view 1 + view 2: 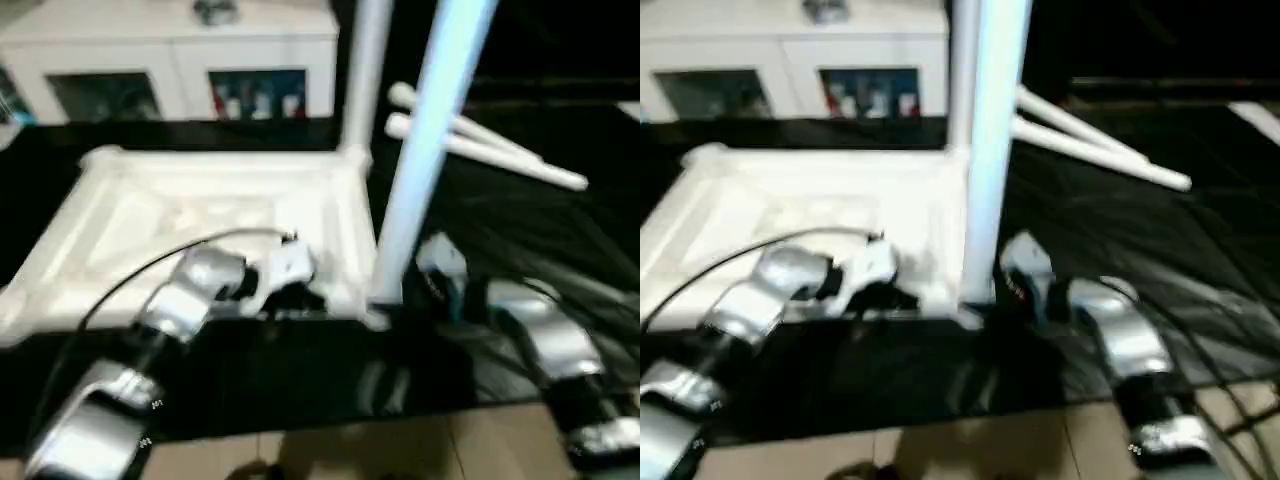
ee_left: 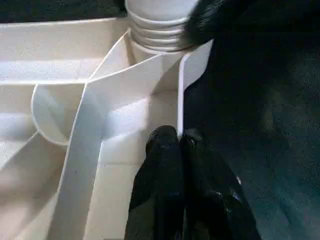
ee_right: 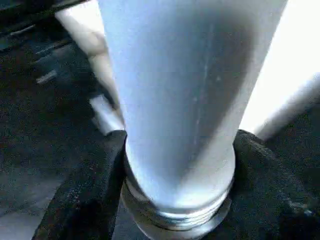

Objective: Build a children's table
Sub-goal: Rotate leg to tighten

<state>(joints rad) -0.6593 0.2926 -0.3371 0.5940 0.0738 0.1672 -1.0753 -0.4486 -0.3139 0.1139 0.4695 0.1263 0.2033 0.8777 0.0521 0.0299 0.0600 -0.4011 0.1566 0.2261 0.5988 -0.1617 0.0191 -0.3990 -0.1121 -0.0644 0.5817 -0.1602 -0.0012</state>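
- The table top point(image 1: 210, 215) lies upside down on the black work surface point(image 1: 300, 375), in the left and centre of the head views, ribbed underside up.
- Two legs stand upright along its right side: one leg point(image 1: 365, 70) at the far right corner socket, in the upper centre of the frame, and a nearer leg point(image 1: 430, 140) rising from the near right corner up through the top edge.
- In my right wrist view the near leg's threaded end point(image 3: 177, 212) sits low in the frame, with my right gripper point(image 3: 177, 200) set around it, one black finger point(image 3: 85, 195) on either side, clamped against the tube.
- My left gripper point(image 2: 180, 145) has its fingers pressed together, tips right at the top's side wall point(image 2: 182, 90) near the leg's ribbed base point(image 2: 157, 30). I cannot tell if they pinch the wall.
- My left forearm point(image 1: 190, 290) crosses the lower left of the frame; my right forearm point(image 1: 545, 345) sits at the lower right.
- Two more legs point(image 1: 480, 140) lie loose on the black surface at the upper right, well apart from the top.
- A white cabinet with glass doors point(image 1: 170, 60) stands behind, along the upper left.
- Light flooring point(image 1: 400, 450) shows along the bottom edge.
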